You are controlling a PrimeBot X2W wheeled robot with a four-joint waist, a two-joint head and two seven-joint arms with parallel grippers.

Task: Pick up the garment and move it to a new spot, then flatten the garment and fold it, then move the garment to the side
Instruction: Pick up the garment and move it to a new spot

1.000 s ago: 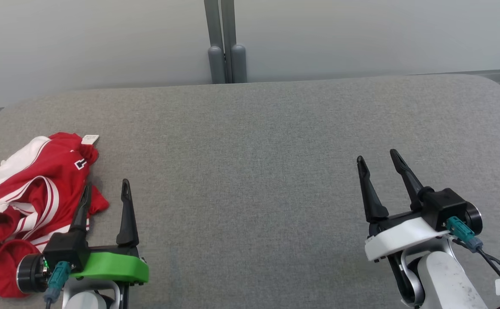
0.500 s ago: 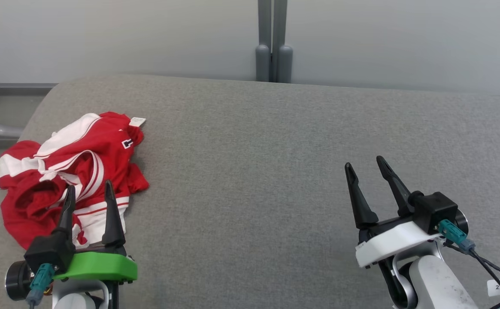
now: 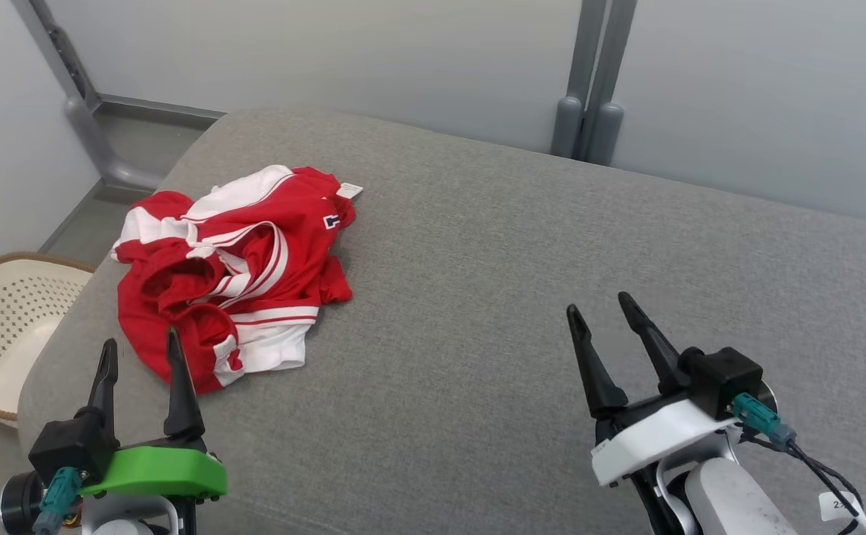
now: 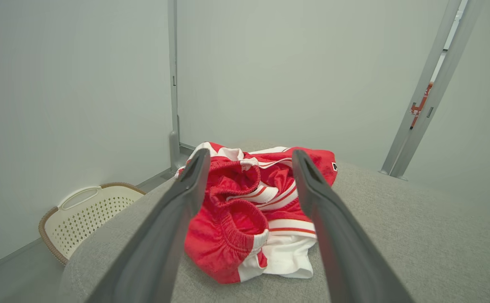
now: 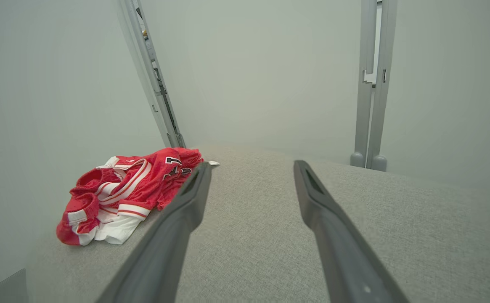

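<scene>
The garment (image 3: 232, 260) is a red piece with white stripes and white trim, crumpled in a heap near the left end of the grey padded table (image 3: 514, 260). My left gripper (image 3: 139, 345) hovers just short of its near edge, open and empty. In the left wrist view the garment (image 4: 245, 210) lies straight ahead between the two fingers of the left gripper (image 4: 249, 162). My right gripper (image 3: 600, 308) stands open and empty far to the right, over bare fabric. In the right wrist view the garment (image 5: 123, 193) lies off to the left of the right gripper (image 5: 251, 166).
A cream perforated laundry basket (image 3: 1, 327) sits on the floor off the table's left end; the left wrist view has the basket (image 4: 85, 214) at lower left. Grey wall panels and metal posts (image 3: 589, 82) stand behind the table. Bare grey surface stretches right of the garment.
The head camera has swung left, so the whole picture shifted right and the basket came into view. The left gripper now sits just short of the garment instead of over it. Both grippers stay open.
</scene>
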